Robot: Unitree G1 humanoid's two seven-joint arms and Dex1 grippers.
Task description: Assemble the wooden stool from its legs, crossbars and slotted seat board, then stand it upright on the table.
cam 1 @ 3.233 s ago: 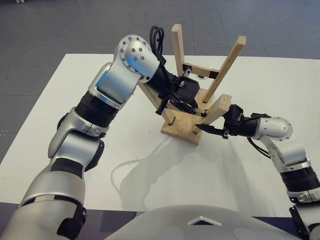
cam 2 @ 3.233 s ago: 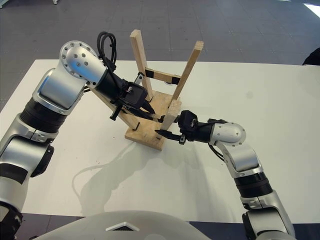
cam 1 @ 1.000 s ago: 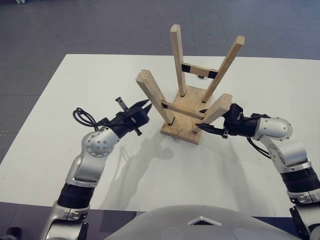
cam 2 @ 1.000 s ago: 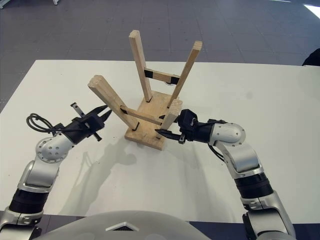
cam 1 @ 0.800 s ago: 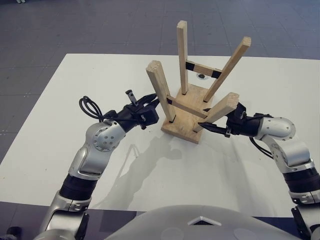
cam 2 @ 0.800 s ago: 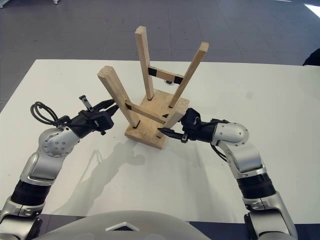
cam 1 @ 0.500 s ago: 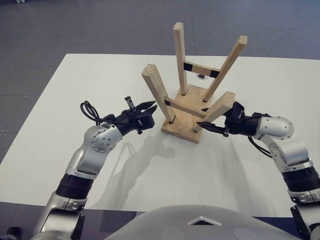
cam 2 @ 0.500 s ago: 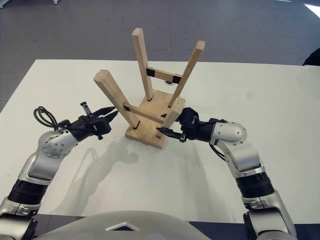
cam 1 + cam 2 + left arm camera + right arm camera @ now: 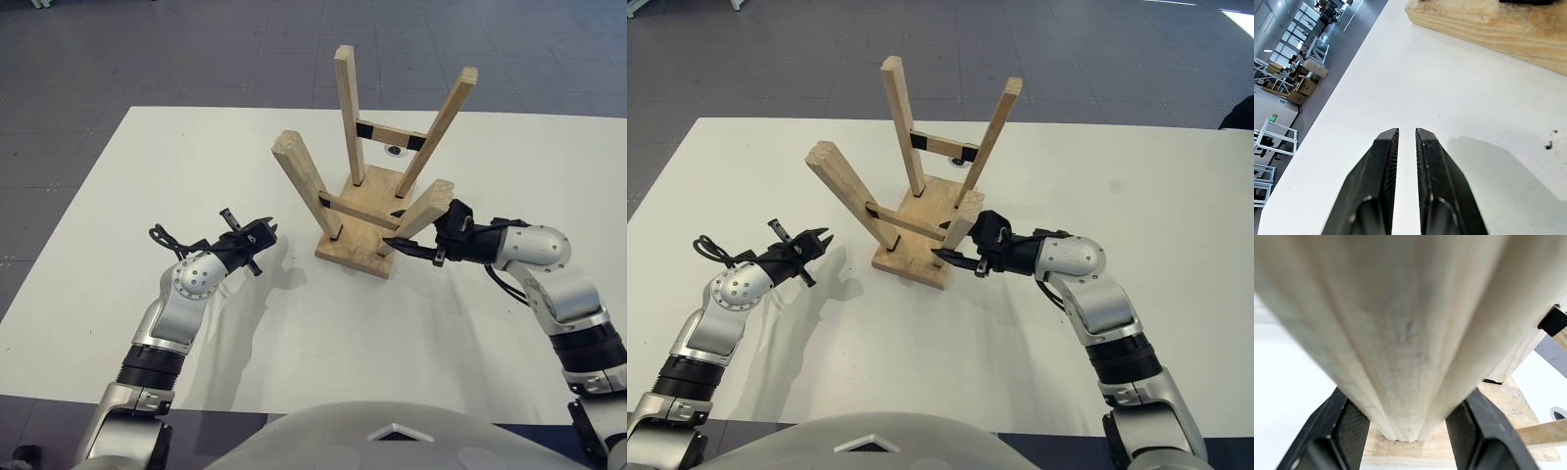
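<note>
The wooden stool stands upside down on the white table, its seat board flat on the surface and its legs pointing up. Crossbars join the legs. My right gripper is shut on the base of the near right leg; in the right wrist view the leg sits between both fingers. My left gripper hovers low over the table, left of the stool and apart from the left leg. Its fingers are open a narrow gap and hold nothing.
A small dark round mark lies on the table behind the stool. The table's left edge and front edge are close to my left arm. Bare table surface stretches in front of the stool.
My left arm let go of the near crossbar's right end and drew back to the left and down. The stool rocked slightly and settled. The right gripper kept its hold.
</note>
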